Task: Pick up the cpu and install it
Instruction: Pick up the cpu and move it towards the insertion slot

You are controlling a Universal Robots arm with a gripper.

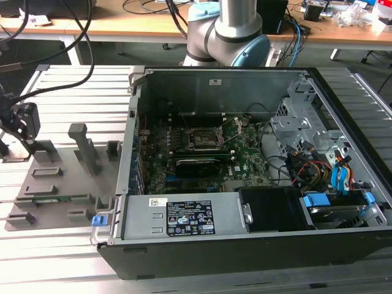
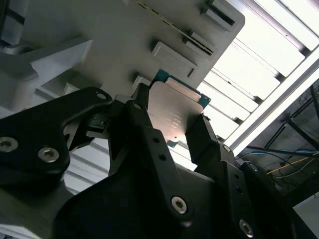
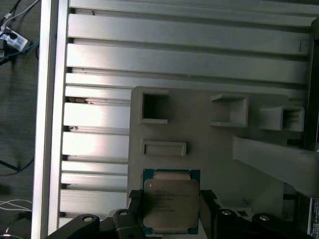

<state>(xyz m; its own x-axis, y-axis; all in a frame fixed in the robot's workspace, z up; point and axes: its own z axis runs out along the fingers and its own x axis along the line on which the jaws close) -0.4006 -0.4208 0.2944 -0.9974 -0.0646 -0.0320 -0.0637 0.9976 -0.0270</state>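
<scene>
The cpu (image 3: 170, 198) is a small flat square chip with a pale metal top and a thin teal rim. It sits between my two black fingers, which press on its opposite edges in both wrist views. My gripper (image 3: 170, 211) is shut on the cpu (image 2: 174, 110), just over the grey holder plate (image 3: 219, 154). In the exterior view my gripper (image 1: 22, 125) hangs at the far left end of that plate (image 1: 61, 184). The dark square socket (image 1: 205, 138) with its metal frame lies on the motherboard inside the open computer case (image 1: 245, 245), well off to the exterior view's right.
Grey holder blocks and a tall upright post (image 1: 82, 147) stand on the plate. The plate rests on a slatted aluminium table (image 1: 55, 79). Inside the case are a power supply (image 1: 184, 217), drive bays and coloured cables (image 1: 318, 171). The arm's base (image 1: 229, 30) stands behind the case.
</scene>
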